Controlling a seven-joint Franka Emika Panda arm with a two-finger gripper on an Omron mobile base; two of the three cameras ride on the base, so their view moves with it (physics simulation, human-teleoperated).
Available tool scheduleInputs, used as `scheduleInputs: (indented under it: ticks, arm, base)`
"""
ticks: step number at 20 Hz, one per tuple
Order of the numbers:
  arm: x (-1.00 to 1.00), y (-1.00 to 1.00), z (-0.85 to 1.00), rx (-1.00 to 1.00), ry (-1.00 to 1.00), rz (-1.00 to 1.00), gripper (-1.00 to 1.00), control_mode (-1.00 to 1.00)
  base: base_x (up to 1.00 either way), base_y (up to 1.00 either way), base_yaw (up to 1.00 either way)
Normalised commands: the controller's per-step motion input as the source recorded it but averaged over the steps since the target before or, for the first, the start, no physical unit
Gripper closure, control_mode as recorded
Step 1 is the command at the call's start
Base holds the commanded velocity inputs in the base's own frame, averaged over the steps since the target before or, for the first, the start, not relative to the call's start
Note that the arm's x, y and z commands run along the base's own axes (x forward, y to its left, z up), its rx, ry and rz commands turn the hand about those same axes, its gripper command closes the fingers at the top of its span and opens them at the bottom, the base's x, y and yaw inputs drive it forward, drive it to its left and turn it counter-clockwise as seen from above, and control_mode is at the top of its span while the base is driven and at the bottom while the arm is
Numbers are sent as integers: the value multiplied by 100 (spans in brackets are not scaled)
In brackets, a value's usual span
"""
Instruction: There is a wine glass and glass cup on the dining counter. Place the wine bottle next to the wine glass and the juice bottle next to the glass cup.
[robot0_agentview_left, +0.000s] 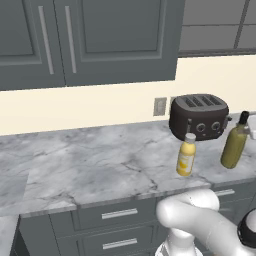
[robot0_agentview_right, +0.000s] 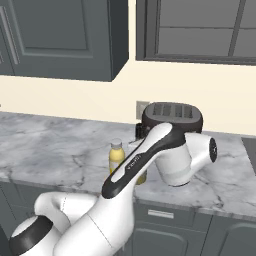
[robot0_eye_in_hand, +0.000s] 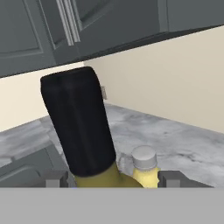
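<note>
I see the short yellow-orange juice bottle (robot0_agentview_left: 186, 155) with its pale cap standing on the veined marble worktop (robot0_agentview_left: 90, 165), and to its right the slim olive-green wine bottle (robot0_agentview_left: 235, 141) beside the dark toaster (robot0_agentview_left: 199, 116). Neither has reached the dining counter, so I judge both placements remain. In the hand view my gripper (robot0_eye_in_hand: 114, 178) straddles the wine bottle's shoulder, half-spread; whether it grips yet, I cannot tell
</note>
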Motion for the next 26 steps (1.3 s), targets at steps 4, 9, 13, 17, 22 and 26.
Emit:
scheduleInputs:
  ticks: [4,9,13,17,22,26]
  arm:
    - [-44,14,33,0,0,0,100,-100]
    - [-36,11,17,-8,0,0,100,-100]
    - [0,0,0,0,0,0,100,-100]
    - [0,0,0,0,0,0,100,-100]
    - [0,0,0,0,0,0,100,-100]
    - [0,0,0,0,0,0,100,100]
  base:
    - [0,0,0]
    - [0,0,0]
    - [0,0,0]
    - [0,0,0]
    - [0,0,0]
    - [0,0,0]
